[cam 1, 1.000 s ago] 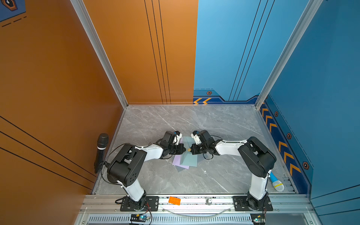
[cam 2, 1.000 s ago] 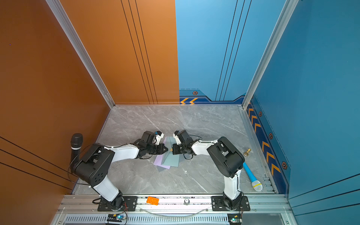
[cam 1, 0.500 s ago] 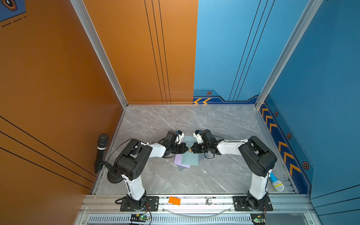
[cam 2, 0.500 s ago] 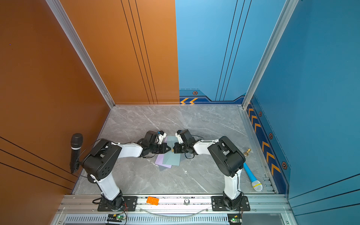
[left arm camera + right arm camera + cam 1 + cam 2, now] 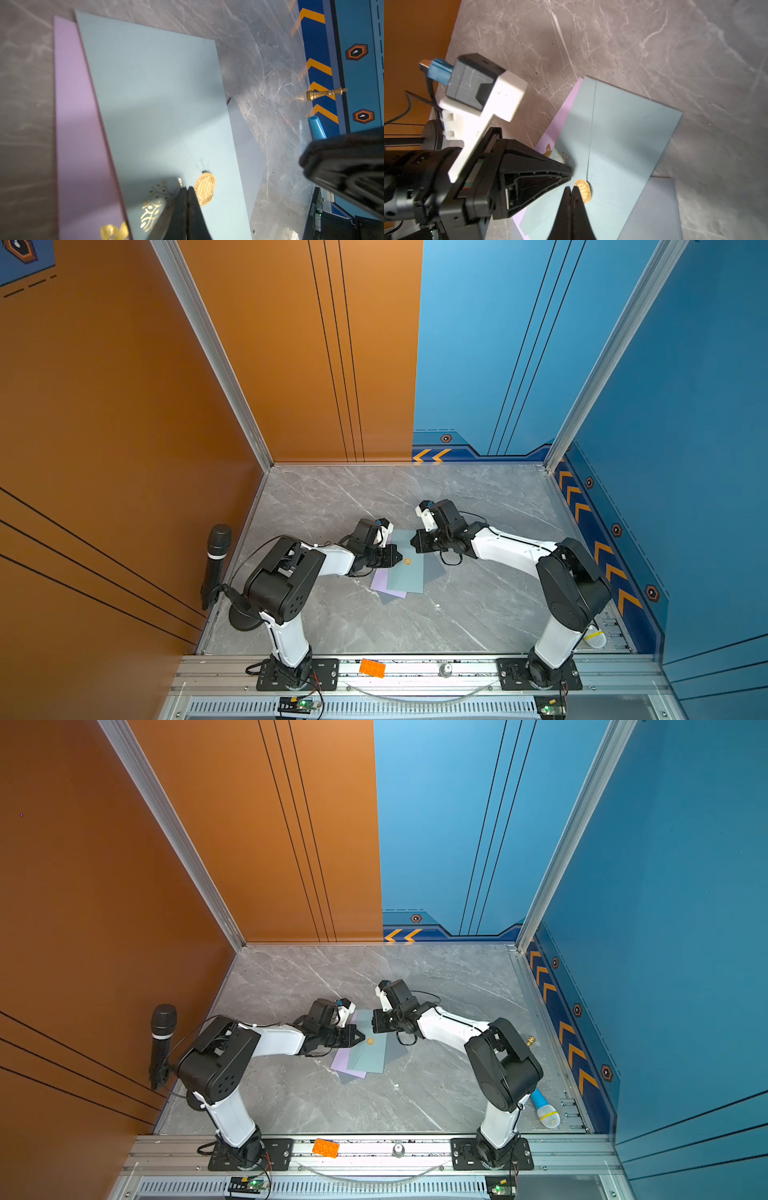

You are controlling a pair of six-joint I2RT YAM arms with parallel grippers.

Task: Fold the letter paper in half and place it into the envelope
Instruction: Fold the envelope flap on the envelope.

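Since the left gripper (image 5: 187, 190) and right gripper (image 5: 572, 189) are closed empty, nudging could skid the pale blue paper envelope (image 5: 155, 93) off the lilac letter paper (image 5: 79, 124).

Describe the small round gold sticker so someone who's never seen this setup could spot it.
Near the middle of the grey marble table, a pale blue envelope lies over a lilac sheet. The sticker sits on the envelope's face beside the shut fingers of the left gripper. It is the only round, lettered gold disc, unlike the leafy gold print nearby.
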